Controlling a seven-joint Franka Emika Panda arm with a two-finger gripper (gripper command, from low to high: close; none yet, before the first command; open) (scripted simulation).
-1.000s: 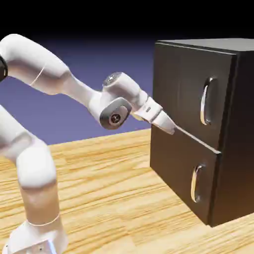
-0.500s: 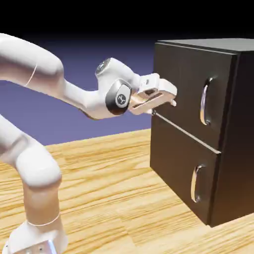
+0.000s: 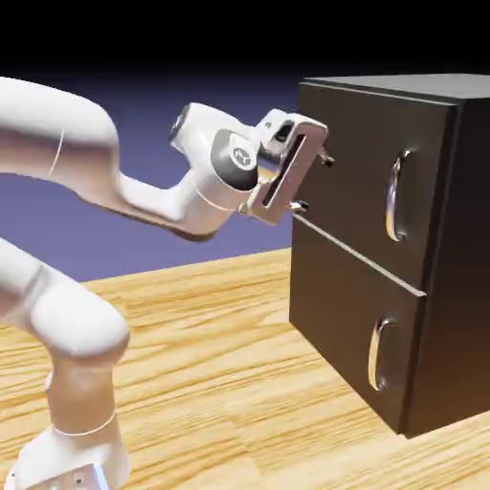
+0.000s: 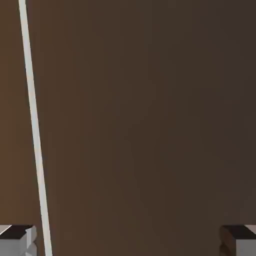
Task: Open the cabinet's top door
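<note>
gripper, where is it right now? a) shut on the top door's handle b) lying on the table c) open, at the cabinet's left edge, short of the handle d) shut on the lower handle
c: the gripper has its fingers spread apart by the cabinet's left front edge, with the top door's handle off to its right and untouched.

You're seeing a matt charcoal cabinet (image 3: 364, 239), its handle (image 3: 397, 196) gleaming like polished metal, standing on grained wood table (image 3: 211, 383).

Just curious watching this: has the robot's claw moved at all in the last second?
Yes. The gripper has risen and turned against the cabinet, jaws open, from the door seam to the top door's left edge.
</note>
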